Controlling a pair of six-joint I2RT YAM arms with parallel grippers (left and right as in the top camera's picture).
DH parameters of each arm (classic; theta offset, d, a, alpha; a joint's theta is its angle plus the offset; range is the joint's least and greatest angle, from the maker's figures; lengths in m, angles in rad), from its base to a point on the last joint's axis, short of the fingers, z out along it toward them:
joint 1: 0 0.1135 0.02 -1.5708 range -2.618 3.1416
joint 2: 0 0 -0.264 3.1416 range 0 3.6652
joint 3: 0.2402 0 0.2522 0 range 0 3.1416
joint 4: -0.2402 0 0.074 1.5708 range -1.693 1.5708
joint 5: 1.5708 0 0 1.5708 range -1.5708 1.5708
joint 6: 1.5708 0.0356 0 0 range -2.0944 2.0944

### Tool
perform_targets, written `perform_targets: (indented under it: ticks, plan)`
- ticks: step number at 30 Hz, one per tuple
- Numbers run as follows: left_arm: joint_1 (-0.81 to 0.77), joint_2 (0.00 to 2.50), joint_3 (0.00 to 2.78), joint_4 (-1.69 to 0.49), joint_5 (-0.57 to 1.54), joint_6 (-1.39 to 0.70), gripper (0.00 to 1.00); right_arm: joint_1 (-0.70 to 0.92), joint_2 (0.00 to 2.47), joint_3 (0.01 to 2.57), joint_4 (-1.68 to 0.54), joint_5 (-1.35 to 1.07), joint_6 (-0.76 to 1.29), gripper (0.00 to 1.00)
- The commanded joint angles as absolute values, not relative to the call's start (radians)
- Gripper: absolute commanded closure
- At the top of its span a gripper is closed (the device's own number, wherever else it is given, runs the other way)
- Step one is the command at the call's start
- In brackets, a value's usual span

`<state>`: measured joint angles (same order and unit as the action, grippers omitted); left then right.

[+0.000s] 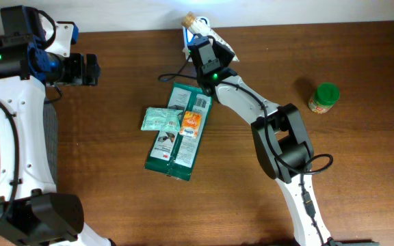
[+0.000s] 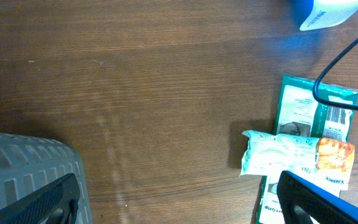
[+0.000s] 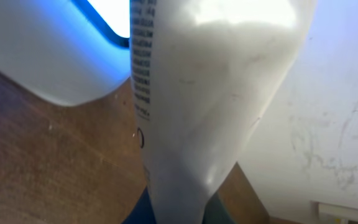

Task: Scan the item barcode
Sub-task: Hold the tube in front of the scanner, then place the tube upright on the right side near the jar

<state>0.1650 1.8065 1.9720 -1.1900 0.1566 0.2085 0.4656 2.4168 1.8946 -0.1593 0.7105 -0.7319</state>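
- right wrist view: the white item [image 3: 216, 93] sits so close it's one soft blur, cut off top and bottom. The print [image 3: 140, 62] down its left edge can't be read
- the scanner [image 3: 55, 62] behind it is just a glowing chunk, cropped by the top and left edges
- left wrist view: scanner [image 2: 325, 14] chopped by the top edge. The green package [image 2: 297, 102] runs off the bottom, partly under a finger [image 2: 328, 202] of the left gripper [image 2: 178, 186]
- overhead: right gripper [image 1: 198, 31] has its fingertips buried under its own wrist, white item partly covered too
- green jar [image 1: 324, 98] label is too tiny to make out
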Motion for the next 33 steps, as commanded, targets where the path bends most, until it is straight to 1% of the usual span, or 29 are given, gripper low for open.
perform_targets:
  ticks: [1,3,6,9,11,16,20,24,29,33]
  plan:
    - [0.167,1.802,1.977,-1.191,0.160,0.196,0.01,0.471,2.315,1.921,-0.229,0.717,-0.579,0.96]
    - [0.167,1.802,1.977,-1.191,0.160,0.196,0.01,0.469,2.236,1.921,-0.321,0.643,-0.457,0.96]
    - [0.167,1.802,1.977,-1.191,0.160,0.196,0.01,0.454,2.088,1.921,-0.488,0.452,-0.234,0.96]
    - [0.167,1.802,1.977,-1.191,0.160,0.196,0.01,0.429,1.977,1.921,-0.624,0.288,-0.098,0.96]
    - [0.167,1.802,1.977,-1.191,0.160,0.196,0.01,0.400,1.901,1.921,-0.762,0.191,0.010,0.96]
    - [0.167,1.802,1.977,-1.191,0.160,0.196,0.01,0.304,1.859,1.920,-1.092,0.126,0.194,0.96]
    - [0.167,1.802,1.977,-1.191,0.160,0.196,0.01,0.211,1.905,1.864,-1.269,0.123,0.221,0.96]
    - [0.167,1.802,1.977,-1.191,0.160,0.196,0.01,0.145,1.919,1.719,-1.225,0.128,0.222,0.96]
    - [0.167,1.802,1.977,-1.191,0.160,0.196,0.01,0.048,1.920,1.483,-1.039,0.128,0.222,0.96]
    - [0.167,1.802,1.977,-1.191,0.160,0.196,0.01,-0.030,1.920,1.380,-0.939,0.128,0.222,0.96]
